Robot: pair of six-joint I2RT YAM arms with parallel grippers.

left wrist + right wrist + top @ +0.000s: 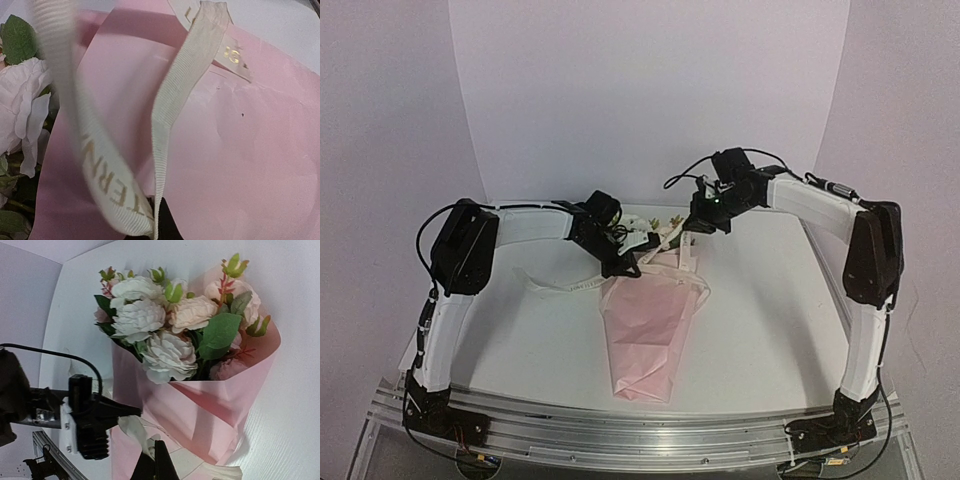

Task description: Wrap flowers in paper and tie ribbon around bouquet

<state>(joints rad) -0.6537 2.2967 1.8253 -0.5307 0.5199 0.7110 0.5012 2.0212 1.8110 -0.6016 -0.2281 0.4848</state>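
Pink paper (645,345) is rolled into a cone round the flowers (665,222). The bouquet (655,300) lies flat mid-table (770,300), blooms on the far side, tapered tip toward the arm bases. Cream ribbon (560,284) trails off to the L of the cone on the tabletop and also crosses the cone's wide end.

Overhead cam gives the layout only. L gripper (625,268) sits at the cone's upper-L edge and R gripper (698,225) is by the blooms at upper R, but the jaws are too small to read there.

L wrist cam is very close in. 2 strands of ribbed ribbon w/ gold lettering hang in front of the paper and meet at the bottom edge beside a dark fingertip (165,225). The L gripper is pinched on the ribbon. Blooms show only at that view's L edge.

R wrist cam is the 1 view w/ the blooms clear: white, peach and pink heads w/ green leaves stand out of the paper's open mouth. It also shows the L gripper side-on, tips together at the cone's edge, ribbon just under them. The R gripper's own fingers at the bottom are pressed together, w/ a ribbon end running into the tips, nipped btwn them.
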